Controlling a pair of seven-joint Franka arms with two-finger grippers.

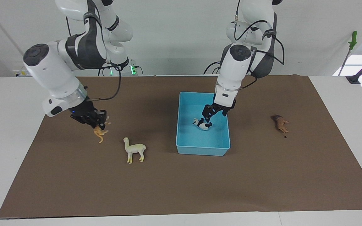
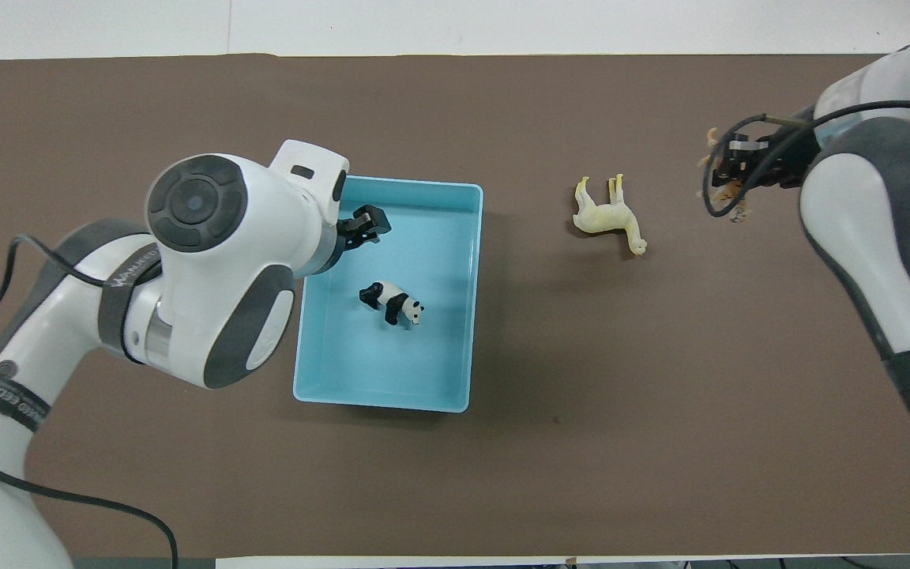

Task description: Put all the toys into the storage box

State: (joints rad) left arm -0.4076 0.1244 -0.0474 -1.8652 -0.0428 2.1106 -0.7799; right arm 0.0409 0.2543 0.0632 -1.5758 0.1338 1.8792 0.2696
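The light blue storage box (image 1: 200,150) sits mid-table on the brown mat; it also shows in the overhead view (image 2: 368,367). The panda (image 1: 202,124) (image 2: 392,302) lies inside it. My left gripper (image 1: 208,117) (image 2: 365,224) hangs open well above the panda, inside the box's outline. My right gripper (image 1: 98,123) (image 2: 727,170) is shut on the orange tiger (image 1: 99,133) (image 2: 731,194), held well above the mat toward the right arm's end. The cream alpaca (image 1: 134,149) (image 2: 607,215) lies on its side between tiger and box. The brown lion (image 1: 281,123) lies toward the left arm's end; in the overhead view my left arm hides it.
The brown mat (image 1: 181,188) covers most of the white table. A green-handled tool (image 1: 352,40) leans at the back by the left arm's end, off the mat.
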